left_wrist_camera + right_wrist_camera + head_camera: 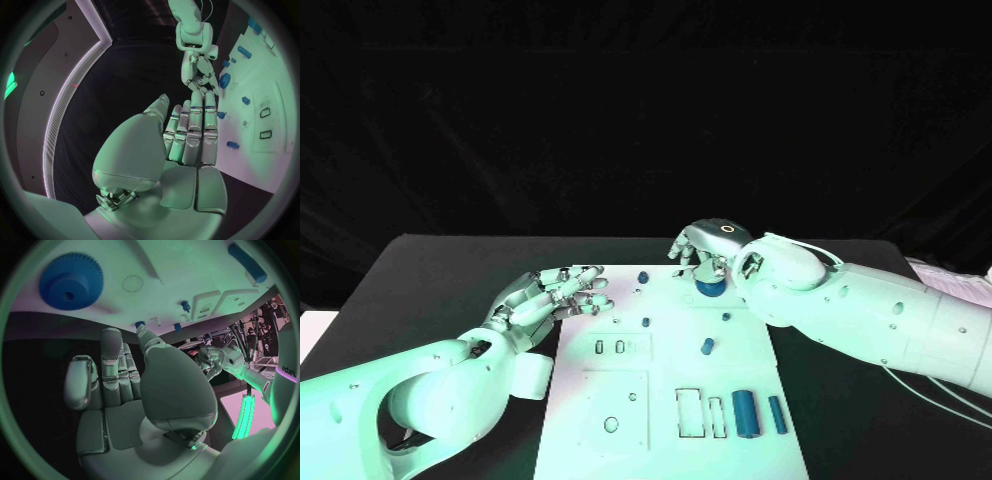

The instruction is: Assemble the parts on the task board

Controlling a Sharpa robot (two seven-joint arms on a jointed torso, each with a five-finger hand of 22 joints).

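L hand [564, 293]: empty, fingers apart, at task board [661, 400] left edge
R hand [711, 250]: empty, fingers loose, over blue gear [70, 280]

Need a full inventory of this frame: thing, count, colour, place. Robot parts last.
Task board: one, white, centre of the table, running from near the far edge to the near edge.
Gear: one, blue, toothed, far end of the board, just under the right hand.
Cylinders: two, blue, lying side by side at the board's near right; the second is slimmer.
Small parts: several, blue, scattered over the board's far half, e.g. one at mid-board; exact count unclear.
Table: one, black, under the board.
Left hand: one, silver, fingers extended and apart at the board's far left edge, holding nothing.
Right hand: one, silver, above the gear; the right wrist view shows its fingers clear of it.
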